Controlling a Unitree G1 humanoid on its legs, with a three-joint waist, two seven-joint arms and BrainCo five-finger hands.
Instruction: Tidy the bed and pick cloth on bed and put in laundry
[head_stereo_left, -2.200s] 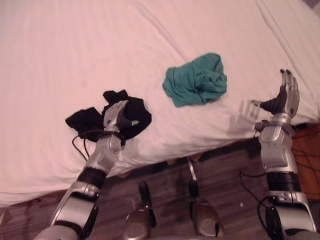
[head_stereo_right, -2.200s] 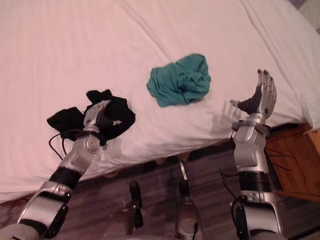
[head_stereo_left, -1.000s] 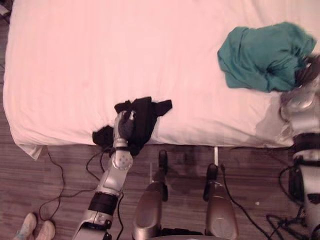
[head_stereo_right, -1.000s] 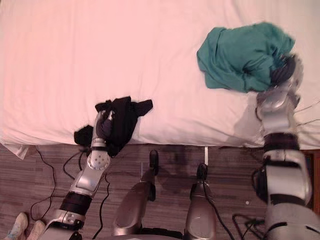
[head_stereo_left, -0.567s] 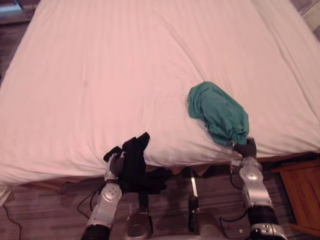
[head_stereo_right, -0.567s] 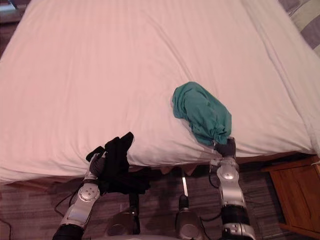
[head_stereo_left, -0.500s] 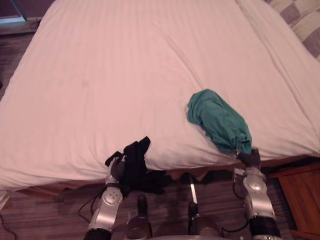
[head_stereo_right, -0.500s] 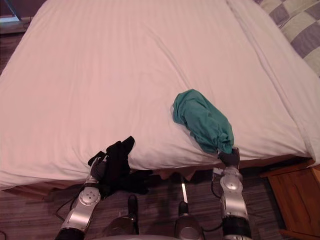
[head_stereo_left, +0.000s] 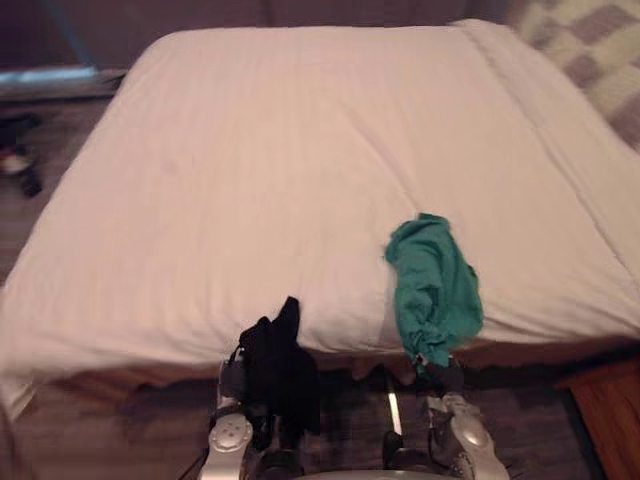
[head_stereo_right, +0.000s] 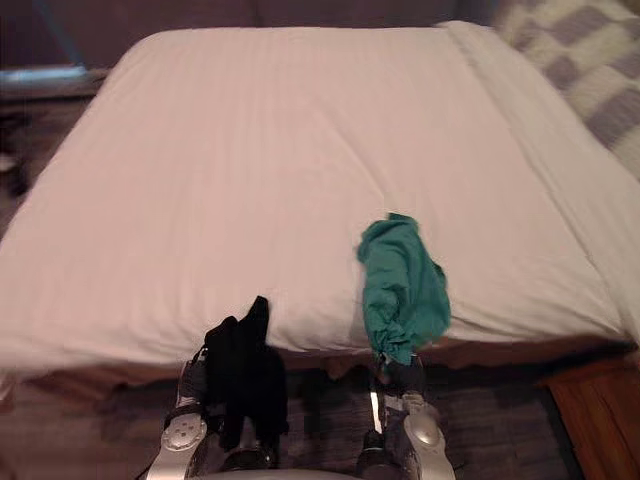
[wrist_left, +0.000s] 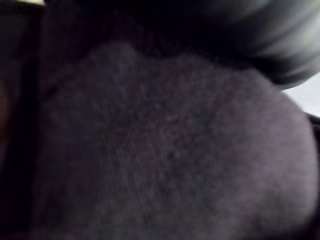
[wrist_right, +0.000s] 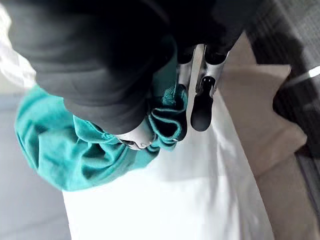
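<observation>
White sheet (head_stereo_left: 300, 150) covers the bed, mostly smooth. Near edge, left: left hand (head_stereo_left: 230, 385) sits under the black cloth (head_stereo_left: 280, 365), which drapes over it just off the mattress (the hand is closed on the cloth and holds it). Right of that: teal cloth (head_stereo_left: 433, 290) hangs over the mattress edge, lower end clenched in the right hand (wrist_right: 195, 80). Far right corner: checkered bedding (head_stereo_left: 590, 50).
</observation>
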